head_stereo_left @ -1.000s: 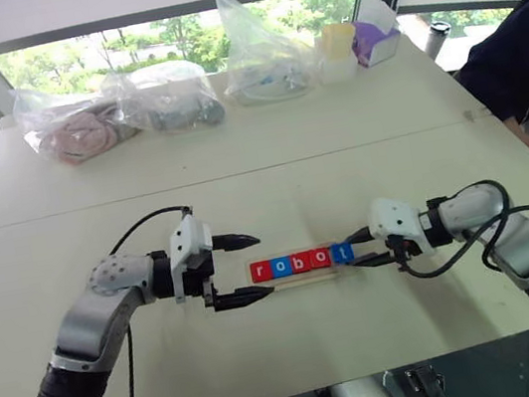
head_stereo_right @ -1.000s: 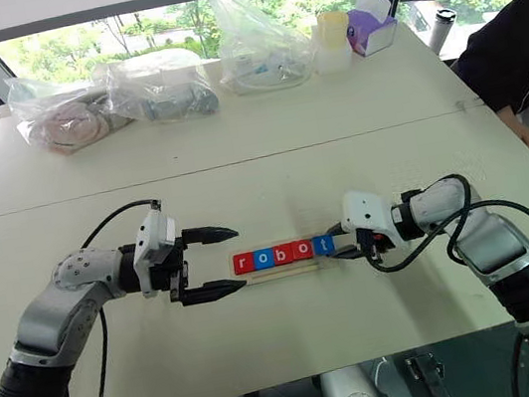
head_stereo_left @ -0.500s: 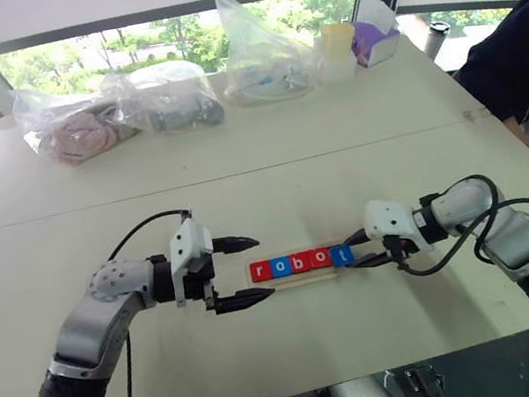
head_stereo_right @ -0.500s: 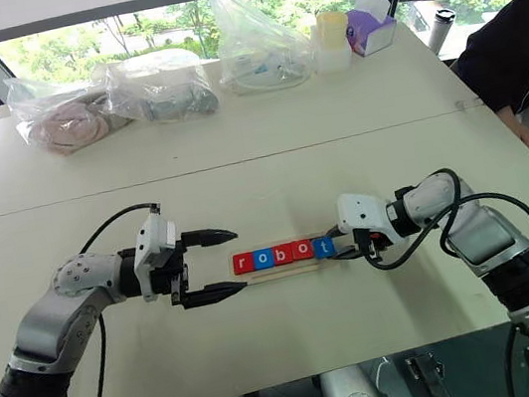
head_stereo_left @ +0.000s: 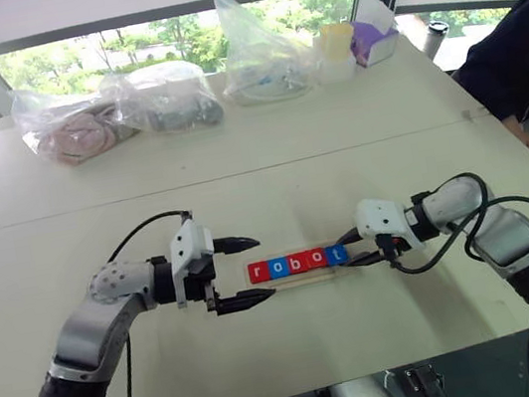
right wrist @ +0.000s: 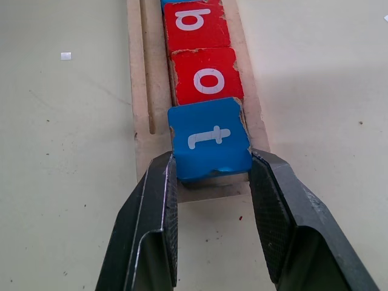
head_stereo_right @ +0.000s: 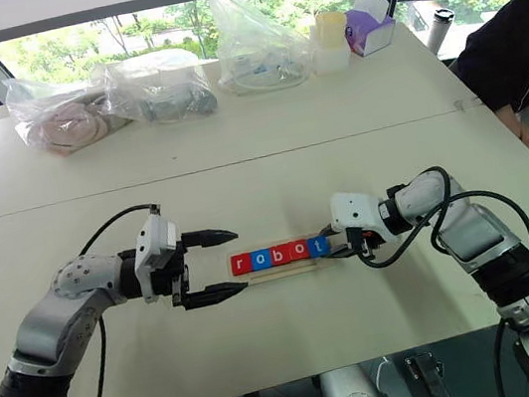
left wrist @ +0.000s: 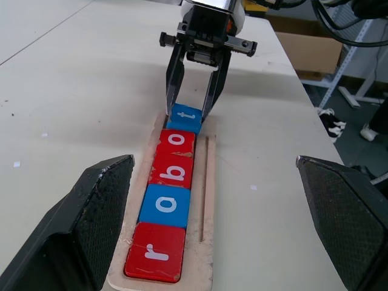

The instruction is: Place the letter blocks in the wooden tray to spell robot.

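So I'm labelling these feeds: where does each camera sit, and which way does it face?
Head pair: look down on the table, both arms, the wooden tray.
Left wrist: looks along open fingers, down the tray toward the right gripper.
Right wrist: close on the blue t block between its fingers.
Shared: the tray's blocks.

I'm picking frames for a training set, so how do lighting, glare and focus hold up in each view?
Head views: bright windows wash out the trees behind the plastic bags, the table is evenly lit, and straight edges bow. Left wrist view: letter blocks sharp, its own claw fingers large and soft. Right wrist view: the blue t block is crisp between the right claw, with no glare.
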You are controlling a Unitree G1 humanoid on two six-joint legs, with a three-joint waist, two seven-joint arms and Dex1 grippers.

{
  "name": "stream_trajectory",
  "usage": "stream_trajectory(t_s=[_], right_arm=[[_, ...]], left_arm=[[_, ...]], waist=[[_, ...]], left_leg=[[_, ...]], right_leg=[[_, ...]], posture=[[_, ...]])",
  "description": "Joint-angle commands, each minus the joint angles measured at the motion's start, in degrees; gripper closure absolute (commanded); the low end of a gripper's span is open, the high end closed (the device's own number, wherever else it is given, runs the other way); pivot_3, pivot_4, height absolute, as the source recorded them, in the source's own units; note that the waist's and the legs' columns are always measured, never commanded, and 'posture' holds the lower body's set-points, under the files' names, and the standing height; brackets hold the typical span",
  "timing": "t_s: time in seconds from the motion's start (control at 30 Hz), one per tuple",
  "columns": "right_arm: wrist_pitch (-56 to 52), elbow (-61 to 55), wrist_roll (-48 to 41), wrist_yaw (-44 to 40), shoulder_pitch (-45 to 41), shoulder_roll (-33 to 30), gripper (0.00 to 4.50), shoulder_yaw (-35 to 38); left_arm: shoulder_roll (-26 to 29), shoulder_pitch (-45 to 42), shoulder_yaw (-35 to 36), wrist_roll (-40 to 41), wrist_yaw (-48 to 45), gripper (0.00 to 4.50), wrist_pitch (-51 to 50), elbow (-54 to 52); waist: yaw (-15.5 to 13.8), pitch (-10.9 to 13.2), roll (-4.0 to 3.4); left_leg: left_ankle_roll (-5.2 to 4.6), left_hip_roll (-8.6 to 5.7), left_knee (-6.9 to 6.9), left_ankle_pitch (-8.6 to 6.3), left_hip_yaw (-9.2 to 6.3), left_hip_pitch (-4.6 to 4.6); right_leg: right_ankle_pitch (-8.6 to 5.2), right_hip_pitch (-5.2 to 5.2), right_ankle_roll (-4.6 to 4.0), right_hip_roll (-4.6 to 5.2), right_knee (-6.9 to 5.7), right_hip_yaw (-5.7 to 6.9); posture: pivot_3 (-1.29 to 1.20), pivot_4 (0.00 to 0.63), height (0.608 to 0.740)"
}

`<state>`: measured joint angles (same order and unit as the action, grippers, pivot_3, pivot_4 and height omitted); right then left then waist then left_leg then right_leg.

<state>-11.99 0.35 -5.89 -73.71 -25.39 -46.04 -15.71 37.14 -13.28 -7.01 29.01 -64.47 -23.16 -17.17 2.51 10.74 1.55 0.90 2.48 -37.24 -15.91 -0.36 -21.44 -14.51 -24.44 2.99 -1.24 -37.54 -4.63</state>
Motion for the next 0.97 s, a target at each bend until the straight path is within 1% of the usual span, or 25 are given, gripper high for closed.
stream_trajectory(t_s=[0.03,0.07,0.13,0.17,0.3,0.33,0.5,0.63,0.77,0.87,0.97], right_arm=[[0.2,-0.3,0.0,-0.3,-0.7,0.2,3.4,0.3],[0.1,-0.3,0.0,-0.3,-0.7,0.2,3.4,0.3],[-0.4,-0.4,-0.2,-0.2,-0.8,0.4,2.39,0.4],[-0.6,-0.5,-0.2,-0.2,-0.9,0.4,2.1,0.4],[-1.1,-0.9,-0.3,0.1,-1.3,0.5,0.12,0.6],[-1.3,-1.2,-0.4,0.2,-1.4,0.4,0.05,0.9],[-5.1,-4.3,-2.8,1.6,-1.4,-0.2,0.05,4.1],[-8.9,-8.1,-5.2,3.0,0.3,-1.2,0.05,7.0],[-17.4,-17.8,-11.1,5.5,7.7,-4.5,0.05,15.9],[-21.0,-21.9,-13.8,6.9,11.2,-6.0,0.05,19.2],[-25.3,-27.7,-16.9,7.8,17.9,-8.5,0.05,25.6]], left_arm=[[0.3,-0.1,1.7,1.1,0.2,0.0,0.4,-2.0],[0.3,-0.1,1.7,1.1,0.2,0.0,0.5,-2.0],[0.3,-0.3,1.7,1.1,0.2,0.0,0.4,-1.9],[0.3,-0.3,1.7,1.1,0.2,0.0,0.4,-1.9],[0.4,-0.4,1.7,1.2,0.1,0.0,0.4,-1.8],[0.5,-0.4,1.7,1.3,0.1,0.0,0.4,-1.8],[0.7,-0.3,1.9,1.5,0.1,0.0,0.3,-1.9],[1.2,0.3,2.5,2.3,0.7,0.0,-0.9,-2.7],[3.9,1.1,4.9,3.1,0.7,0.0,-2.7,-3.5],[4.9,1.5,5.9,3.5,0.8,0.0,-3.2,-3.7],[8.5,2.8,7.8,4.1,-1.7,0.0,-3.6,-3.5]], waist=[[0.0,0.0,0.0],[0.0,0.0,0.0],[0.0,0.0,0.0],[0.0,0.0,0.0],[0.0,0.0,0.0],[0.0,0.0,0.0],[0.0,0.0,0.0],[0.0,0.0,0.0],[-0.3,0.0,0.0],[-0.2,0.0,0.0],[-0.1,0.0,0.0]], left_leg=[[0.0,0.0,0.0,0.0,0.0,0.0],[0.0,0.0,0.0,0.0,0.0,0.0],[0.0,0.0,0.0,0.0,0.0,0.0],[0.0,0.0,0.0,0.0,0.0,0.0],[0.0,0.0,0.0,0.0,0.0,0.0],[0.0,0.0,0.0,0.0,0.0,0.0],[0.0,0.0,0.0,0.0,0.0,0.0],[0.0,0.0,0.0,0.0,-0.01,0.0],[0.0,0.0,0.03,0.0,-0.08,-0.04],[0.0,0.0,0.01,0.0,-0.06,-0.04],[0.0,0.0,-0.01,0.0,-0.02,0.0]], right_leg=[[0.0,0.0,0.0,0.0,0.0,0.0],[0.0,0.0,0.0,0.0,0.0,0.0],[0.0,0.0,0.0,0.0,0.0,0.0],[0.0,0.0,0.0,0.0,0.0,0.0],[0.0,0.0,0.0,0.0,0.0,0.0],[0.0,0.0,0.0,0.0,0.0,0.0],[0.0,0.0,0.0,0.0,0.0,0.0],[0.0,0.0,0.01,0.0,-0.01,0.0],[-0.01,0.0,0.06,0.01,-0.01,0.04],[-0.03,0.0,0.09,0.02,-0.01,0.04],[-0.15,0.0,0.19,0.01,-0.01,0.01]], posture=[[0.0,0.15,0.74],[0.0,0.15,0.74],[0.0,0.15,0.74],[0.0,0.15,0.74],[0.0,0.15,0.74],[0.0,0.15,0.74],[0.0,0.15,0.74],[0.0,0.15,0.74],[0.0,0.15,0.74],[0.0,0.15,0.74],[0.0,0.15,0.74]])
